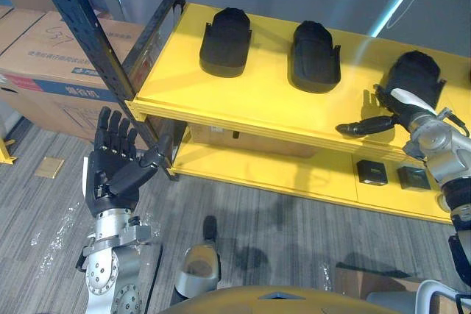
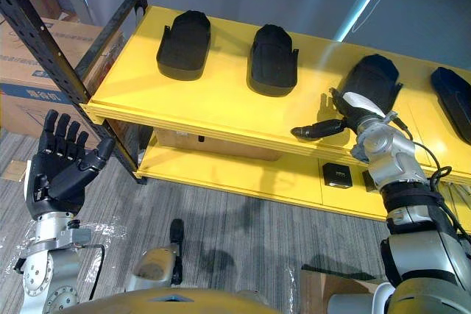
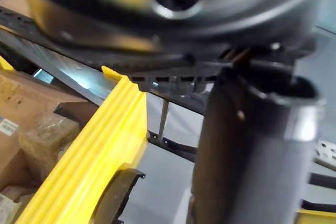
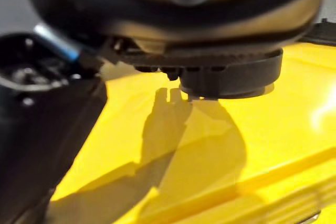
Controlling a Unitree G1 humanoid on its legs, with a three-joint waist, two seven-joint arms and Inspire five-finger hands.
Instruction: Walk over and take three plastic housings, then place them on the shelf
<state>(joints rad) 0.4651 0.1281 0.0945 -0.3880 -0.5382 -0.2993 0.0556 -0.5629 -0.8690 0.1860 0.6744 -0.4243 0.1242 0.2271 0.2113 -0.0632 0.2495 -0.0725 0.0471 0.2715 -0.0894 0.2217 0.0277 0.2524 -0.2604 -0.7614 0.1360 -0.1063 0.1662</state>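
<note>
Third housing (image 1: 416, 70) is laid on the shelf (image 1: 257, 101) under the right robot hand (image 1: 401, 108), grip unclear; left robot hand (image 1: 110, 174) spread, empty. Release seems due.

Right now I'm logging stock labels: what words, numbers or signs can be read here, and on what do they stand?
Box, side: a row of dark print, too small to read.
Same box, blue band: white characters, too blurred to read.
Same box, top: a handwritten scrawl, not legible.
Housings and shelf: no print seen.
</note>
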